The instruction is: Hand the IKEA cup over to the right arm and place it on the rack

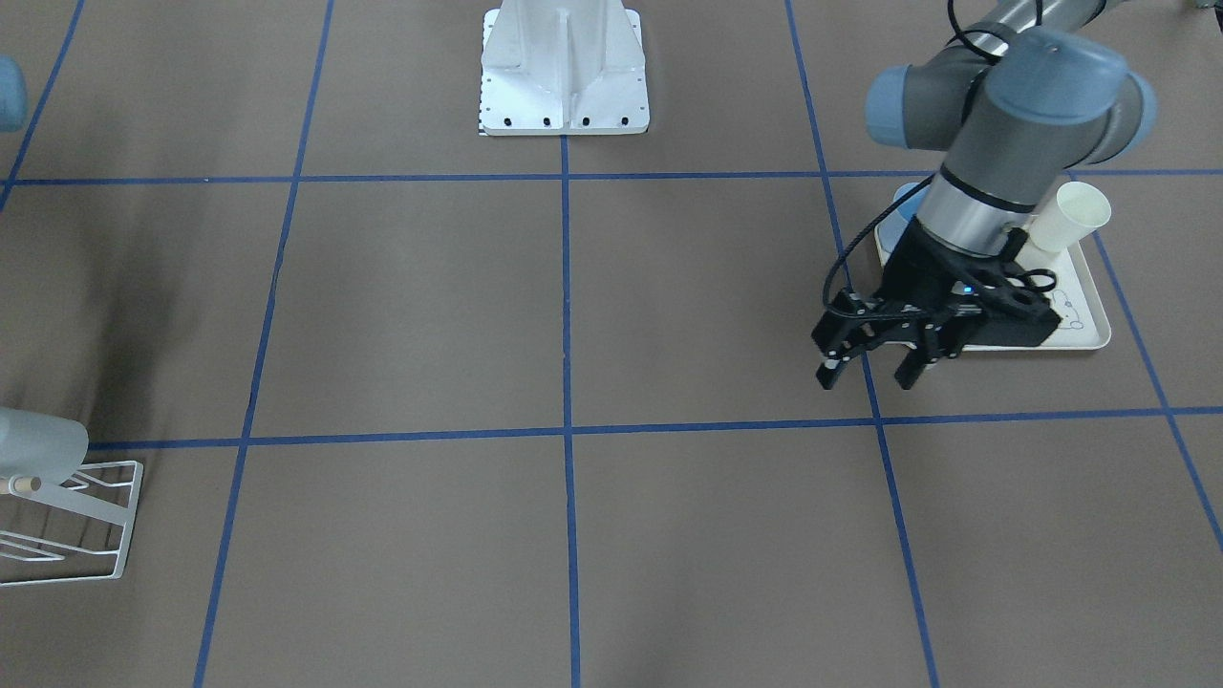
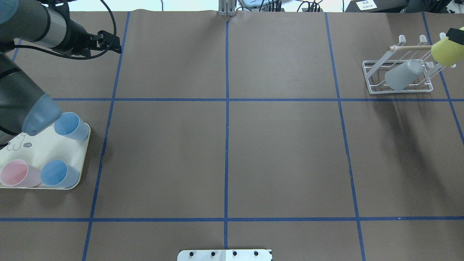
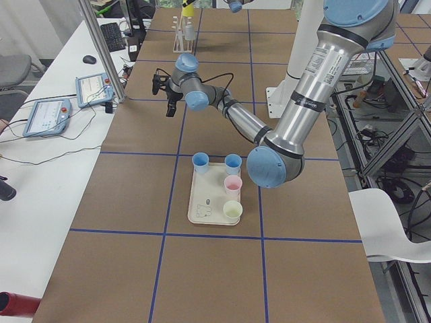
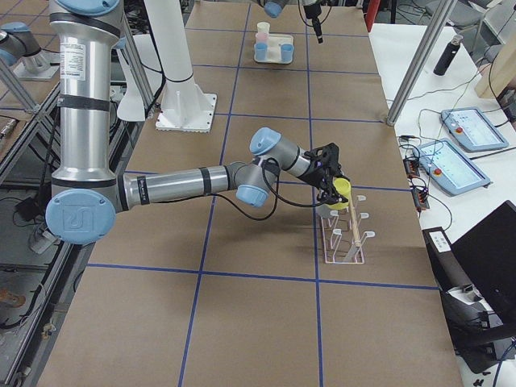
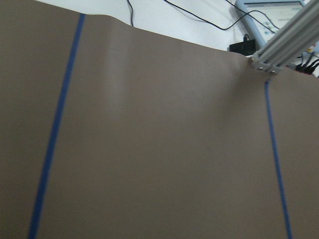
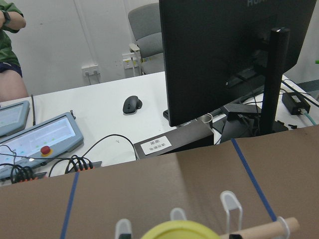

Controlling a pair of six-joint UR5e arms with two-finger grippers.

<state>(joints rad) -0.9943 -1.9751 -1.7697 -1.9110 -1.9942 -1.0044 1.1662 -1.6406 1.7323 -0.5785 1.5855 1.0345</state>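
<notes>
While the left claw (image 1: 866, 378) hangs over bare bench (image 2: 224, 152) with its jaws spread and nothing between them, the right claw (image 4: 332, 179) pinches the yellow cup (image 2: 448, 52) at the rack (image 2: 377, 72). The rack stands near the bench's far right corner in the overhead view. The yellow cup is held in the air above the rack, by the long wooden bar, whose end sticks out past the cup. Whether a peg has entered the cup I cannot tell. In the right wrist view the cup's rim shows at the bottom edge, with the bar's end out beside it. A grey cup (image 2: 403, 75) already sits tilted on the rack, below the bar.

Well apart, at the bench's left end, lies the cream tray (image 2: 47, 145). It carries two blue cups (image 2: 70, 126), a pink cup (image 2: 16, 173) and a pale cup (image 1: 1075, 215). The left claw is on the operators' side of the tray and touches none of them.
</notes>
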